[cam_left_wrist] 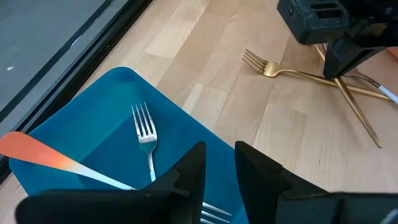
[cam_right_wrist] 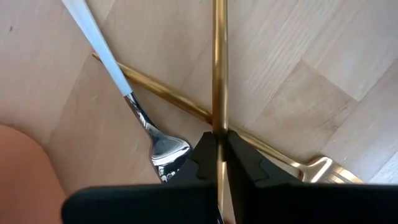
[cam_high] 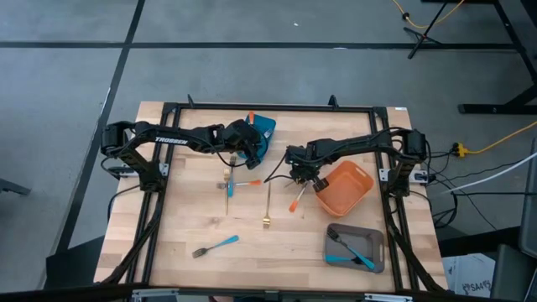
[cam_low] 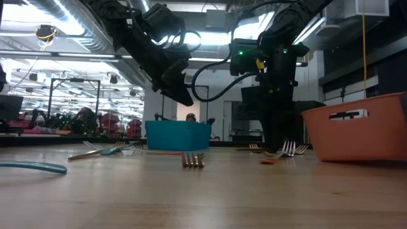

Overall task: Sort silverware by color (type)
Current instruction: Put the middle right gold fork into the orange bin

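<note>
Sorting looks barely half done to me: the blue bin [cam_high: 263, 127] and grey bin [cam_high: 356, 247] each hold forks, while several lie loose on the table [cam_high: 185, 201]. My right gripper [cam_right_wrist: 219, 146] is clamped on a gold fork [cam_right_wrist: 218, 68] beside the orange bin [cam_high: 346, 186]; my left gripper [cam_left_wrist: 219, 163] hangs apart over the blue bin.

This is a robotics lab or test workshop rather than a home. A pale wooden worktop [cam_high: 210, 226] stands on a bare grey concrete floor [cam_high: 67, 75] marked with dark lines, boxed in by a black metal frame [cam_high: 268, 107] that carries the two arms. Yellow and white cables [cam_high: 495, 138] trail across the floor beside the rig. The low view looks into a large open hall with exposed silver ducting [cam_low: 76, 19], strip lights [cam_low: 28, 48] overhead and further equipment stands [cam_low: 54, 102] in the background.
</note>
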